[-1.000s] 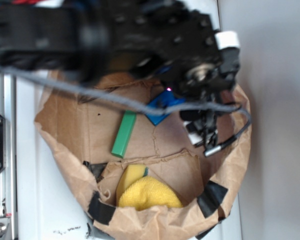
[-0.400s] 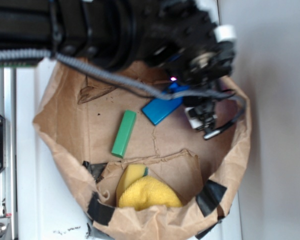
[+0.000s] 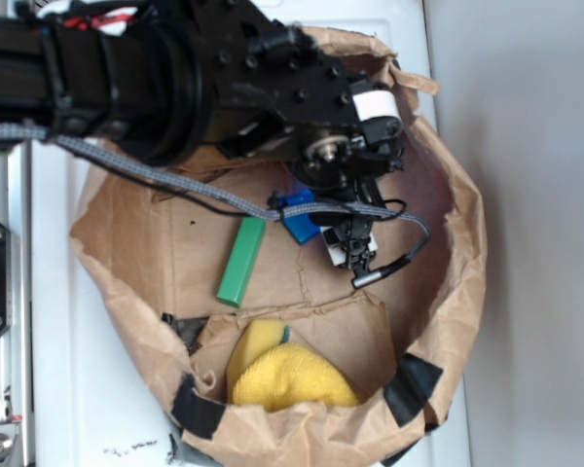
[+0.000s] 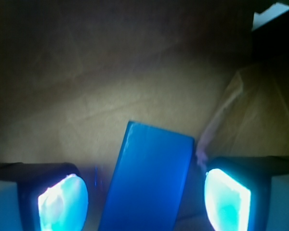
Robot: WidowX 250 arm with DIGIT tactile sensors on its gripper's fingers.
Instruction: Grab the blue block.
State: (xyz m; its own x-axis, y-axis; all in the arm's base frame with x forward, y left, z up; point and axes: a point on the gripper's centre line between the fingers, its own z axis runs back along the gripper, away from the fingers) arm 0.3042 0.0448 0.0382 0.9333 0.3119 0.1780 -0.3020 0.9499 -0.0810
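The black arm reaches in from the left over a brown paper bag (image 3: 127, 292) lying opened out on the white desk (image 3: 58, 389). Its pincer (image 3: 348, 243) hangs low inside the bag, right over the blue block (image 3: 297, 216), which lies flat on the paper floor near the middle, mostly hidden under the arm in the exterior view. Just to the left of the block sits a narrow green block (image 3: 241, 261), tilted, near it but not touching as far as I can see. Toward the near edge of the bag a yellow cloth (image 3: 290, 377) is bunched up behind a fold of paper.

From the wrist view the pincer (image 4: 144, 197) is released: its two fingers (image 4: 62, 202) stand wide apart, one on each side of the blue block (image 4: 147, 185), with gaps on both sides and no contact visible. The block runs lengthwise between them, slightly slanted, its far end pointing up the creased paper.
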